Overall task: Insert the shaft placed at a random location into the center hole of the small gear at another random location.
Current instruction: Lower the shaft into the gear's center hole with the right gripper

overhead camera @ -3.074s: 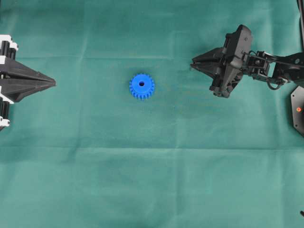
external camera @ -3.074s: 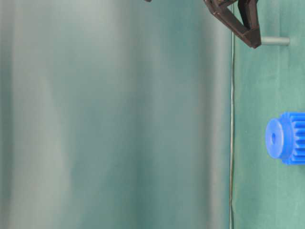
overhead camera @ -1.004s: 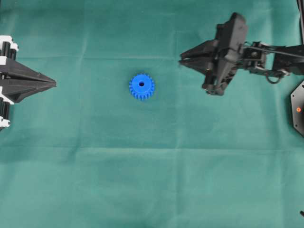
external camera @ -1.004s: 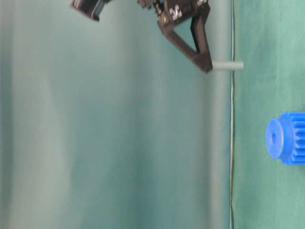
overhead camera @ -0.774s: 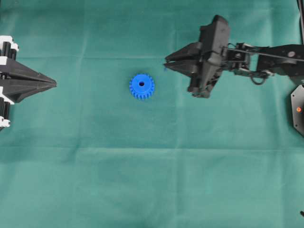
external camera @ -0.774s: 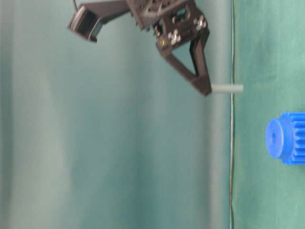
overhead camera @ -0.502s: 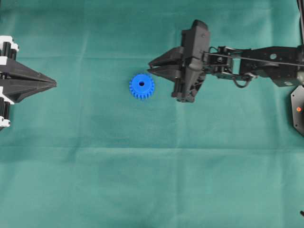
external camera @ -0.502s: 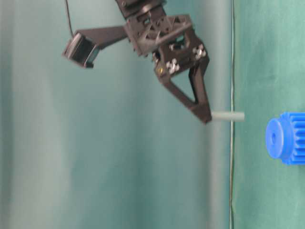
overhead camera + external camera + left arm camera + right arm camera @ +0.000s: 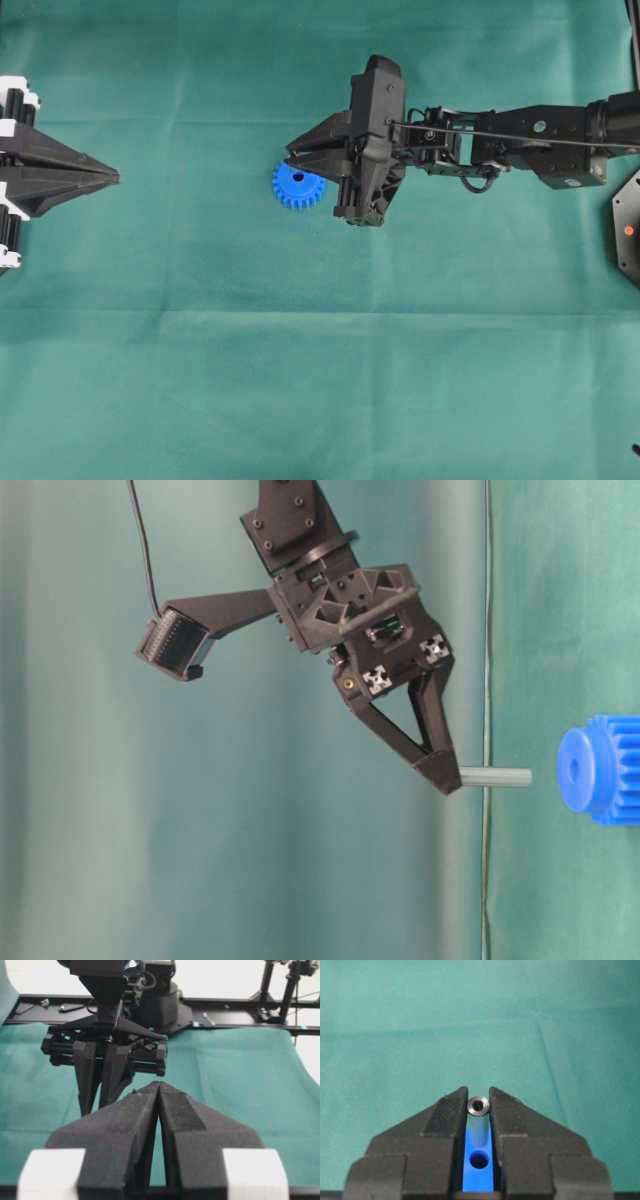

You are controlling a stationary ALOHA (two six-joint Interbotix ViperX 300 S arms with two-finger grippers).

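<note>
The small gear (image 9: 300,190) is bright blue and lies flat on the green cloth, its centre hole (image 9: 479,1159) dark and round. My right gripper (image 9: 291,157) hangs over the gear's upper edge, shut on the shaft (image 9: 495,776), a thin grey pin. In the table-level view the shaft points at the gear's hub (image 9: 578,770) with a short gap between them, nearly in line with the hole. In the right wrist view the shaft's ringed end (image 9: 478,1106) sits between the fingertips (image 9: 461,1096), with the gear (image 9: 479,1182) below. My left gripper (image 9: 110,177) rests shut and empty at the left edge.
Green cloth (image 9: 320,380) covers the whole table, with faint creases. A black base plate with an orange dot (image 9: 628,230) sits at the right edge. The right arm (image 9: 520,135) stretches in from the right. A black frame rail (image 9: 225,1002) runs behind the cloth.
My right gripper has carried the shaft leftwards, from beside the gear to over it, and the shaft's end is closer to the hub. The left gripper and the gear have not moved.
</note>
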